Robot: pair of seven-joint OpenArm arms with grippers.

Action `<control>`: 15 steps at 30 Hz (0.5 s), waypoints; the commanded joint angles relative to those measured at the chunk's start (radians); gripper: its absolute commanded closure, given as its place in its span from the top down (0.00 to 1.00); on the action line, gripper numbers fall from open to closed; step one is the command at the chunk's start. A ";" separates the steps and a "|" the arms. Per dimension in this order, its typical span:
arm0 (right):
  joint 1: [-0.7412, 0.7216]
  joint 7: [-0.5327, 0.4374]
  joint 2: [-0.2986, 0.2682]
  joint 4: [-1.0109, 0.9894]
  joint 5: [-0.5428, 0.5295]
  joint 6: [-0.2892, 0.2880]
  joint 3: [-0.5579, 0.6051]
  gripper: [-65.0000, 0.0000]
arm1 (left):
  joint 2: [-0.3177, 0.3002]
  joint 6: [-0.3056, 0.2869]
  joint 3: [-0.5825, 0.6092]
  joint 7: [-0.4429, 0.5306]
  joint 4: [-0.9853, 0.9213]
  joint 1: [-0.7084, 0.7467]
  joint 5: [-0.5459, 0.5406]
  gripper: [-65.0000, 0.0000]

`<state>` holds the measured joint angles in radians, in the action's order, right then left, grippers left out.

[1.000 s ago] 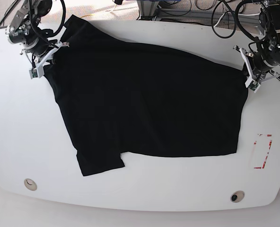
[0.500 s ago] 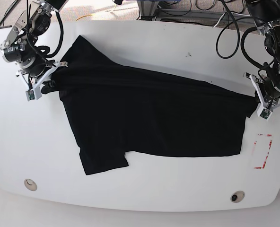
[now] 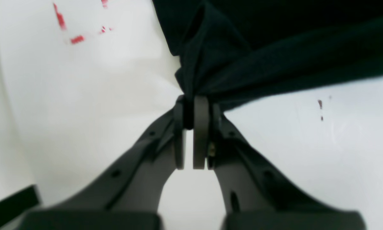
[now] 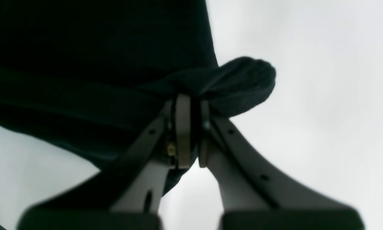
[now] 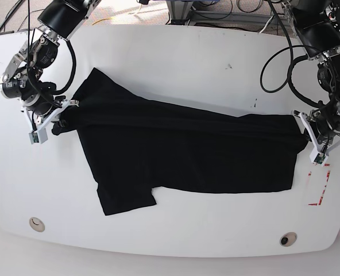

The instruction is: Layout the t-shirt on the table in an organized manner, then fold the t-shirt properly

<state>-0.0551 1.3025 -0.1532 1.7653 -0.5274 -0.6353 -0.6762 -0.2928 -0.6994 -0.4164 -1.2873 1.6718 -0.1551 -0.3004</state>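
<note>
Black knit t-shirt bunched in both clamped pincers.

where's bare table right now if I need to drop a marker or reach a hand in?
Free: the wide strip of table behind the t-shirt, and the front strip between its hem and the two holes. Crowded: both ends, where the left gripper and right gripper pinch the cloth; the red tape sits by the left one.

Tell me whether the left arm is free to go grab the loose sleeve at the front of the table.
Probably not: the left gripper is shut on the t-shirt's corner, far from that sleeve.
</note>
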 commanded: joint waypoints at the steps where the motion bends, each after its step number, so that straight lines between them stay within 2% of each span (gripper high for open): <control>1: -0.041 -0.030 -0.030 -0.029 -0.013 -0.002 -0.004 0.01 | 0.002 0.001 -0.003 0.010 -0.035 -0.041 -0.001 0.01; 11: -0.073 -0.067 -0.055 -0.097 -0.012 -0.002 -0.004 0.01 | 0.005 0.001 -0.003 0.011 -0.143 -0.096 -0.001 0.01; 13: -0.073 -0.073 -0.055 -0.097 -0.012 -0.002 -0.004 0.01 | 0.005 0.001 -0.003 0.011 -0.160 -0.103 -0.001 0.05; 15: -0.075 -0.077 -0.055 -0.097 -0.012 -0.002 -0.003 0.01 | 0.005 0.001 -0.003 0.022 -0.178 -0.116 -0.001 0.16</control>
<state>-0.1089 1.2560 -0.1841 1.6535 -0.5293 -0.6334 -0.6758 -0.2718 -0.6998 -0.4168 -1.2869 1.4933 -0.2386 -0.2996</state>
